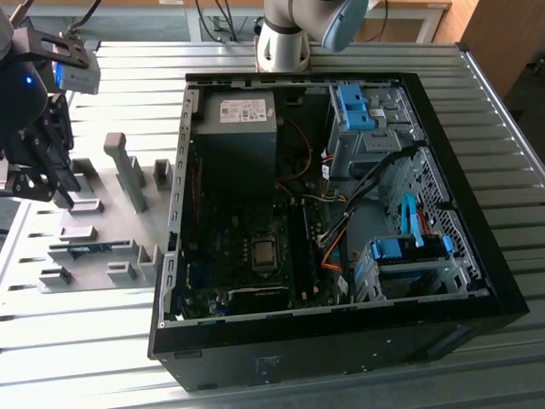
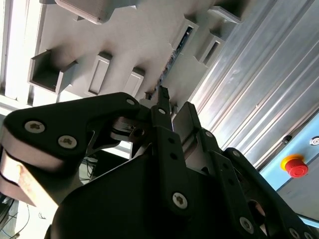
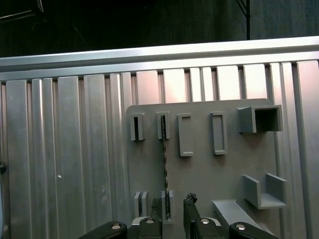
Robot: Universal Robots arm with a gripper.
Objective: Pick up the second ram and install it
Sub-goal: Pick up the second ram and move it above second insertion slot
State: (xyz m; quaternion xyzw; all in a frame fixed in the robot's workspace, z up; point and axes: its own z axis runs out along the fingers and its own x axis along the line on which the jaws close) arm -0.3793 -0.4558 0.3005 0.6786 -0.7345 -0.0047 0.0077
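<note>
Slots in the grey holder [image 3: 199, 174] are used to stand the second ram [image 3: 163, 164] on edge; the gripper [image 3: 174, 203] is held open, likely over it.

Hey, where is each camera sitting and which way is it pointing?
Exterior view: off the arm, high, looking down on the computer case and fixture plate; arm base and gripper show.
First wrist view: at the wrist, looking past the gripper tips onto the plate.
Second wrist view: behind the gripper body, looking along it to the plate.
Both wrist views share the second ram, on edge in the plate.
</note>
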